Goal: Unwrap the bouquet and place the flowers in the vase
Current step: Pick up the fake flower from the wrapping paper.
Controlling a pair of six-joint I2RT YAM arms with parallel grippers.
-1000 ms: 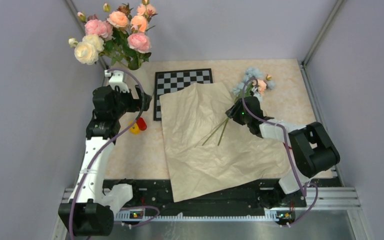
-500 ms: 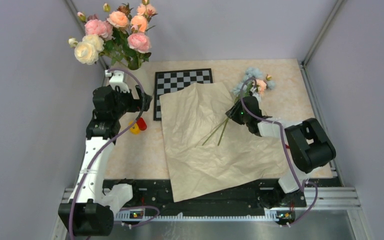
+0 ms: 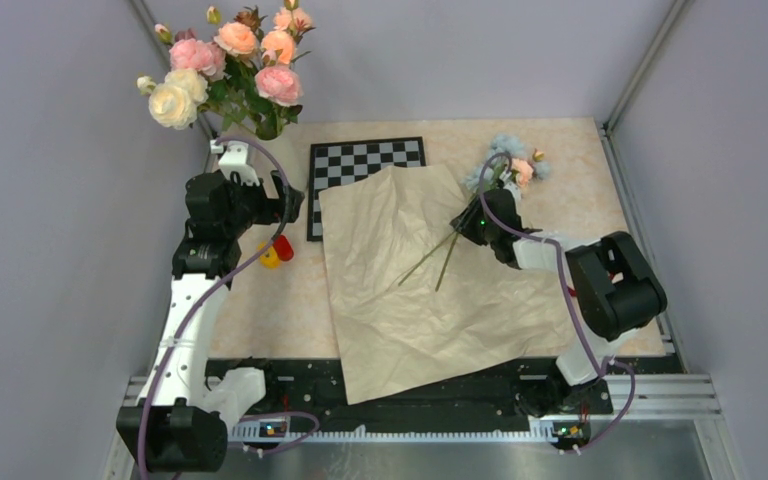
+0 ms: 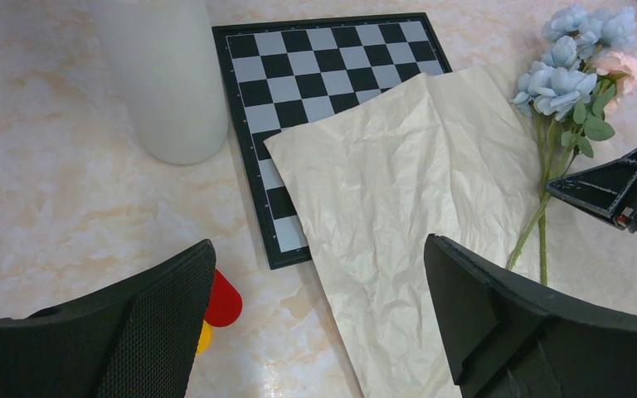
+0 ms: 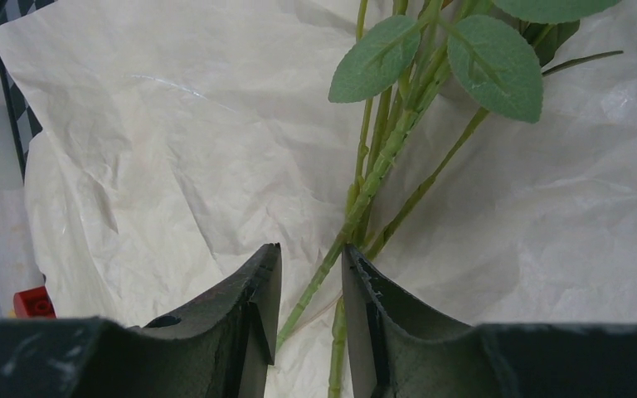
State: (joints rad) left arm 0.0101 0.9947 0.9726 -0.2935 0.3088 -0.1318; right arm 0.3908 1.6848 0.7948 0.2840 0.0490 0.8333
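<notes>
Flowers [image 4: 560,75], two bunches; vase [image 4: 170,75], one

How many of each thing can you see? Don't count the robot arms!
Flower bunches: 2 (roses, blue-and-pink flowers)
Vase: 1
Chessboard: 1
Paper: 1
Red piece: 1
Yellow piece: 1
Total: 7

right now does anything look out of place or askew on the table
The paper lies crumpled and skewed: its far corner covers part of the chessboard and its near corner juts past the front edge of the table. Small red and yellow bits sit loose left of the chessboard.
</notes>
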